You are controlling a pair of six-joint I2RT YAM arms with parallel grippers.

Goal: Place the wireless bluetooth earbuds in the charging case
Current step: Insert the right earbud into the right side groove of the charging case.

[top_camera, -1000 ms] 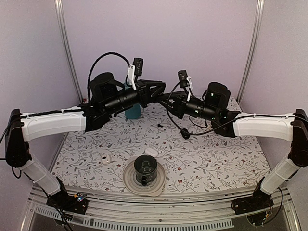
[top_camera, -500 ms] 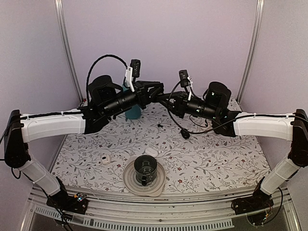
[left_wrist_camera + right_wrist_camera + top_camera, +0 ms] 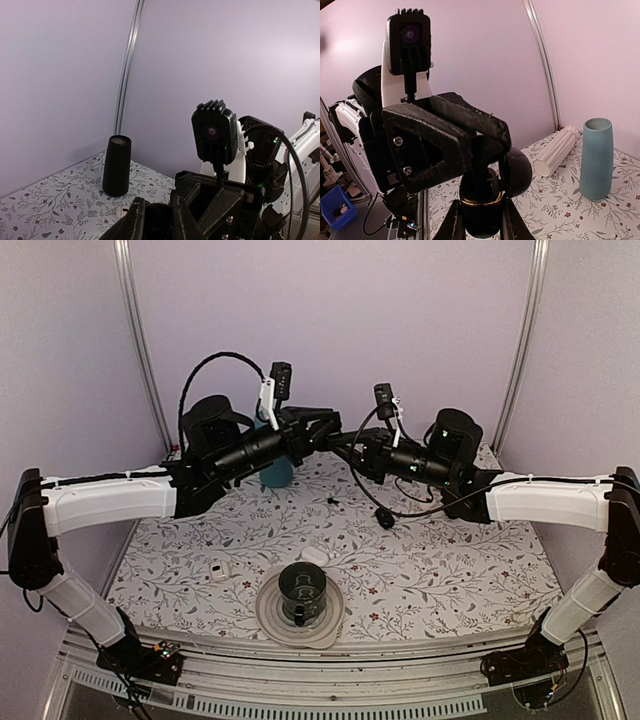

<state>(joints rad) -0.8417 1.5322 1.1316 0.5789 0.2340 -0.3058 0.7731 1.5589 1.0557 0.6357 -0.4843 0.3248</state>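
Two grippers are kept raised, tip to tip, above far half of table [image 3: 450,570]. Hardly any shift of left gripper [image 3: 334,432] or right gripper [image 3: 349,445] is seen against half second before. Charging case [image 3: 480,220], black with gold ring, lid seemingly swung open, is clamped between right gripper's fingers [image 3: 454,222]. Left jaws are set just above case mouth; whether anything is gripped cannot be told. One tiny black earbud [image 3: 332,501] is seen lying on table, below both grippers, well apart from jaws.

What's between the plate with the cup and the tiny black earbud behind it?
One small white rounded piece, just behind the plate; then bare tablecloth up to the earbud. The top view shows this.
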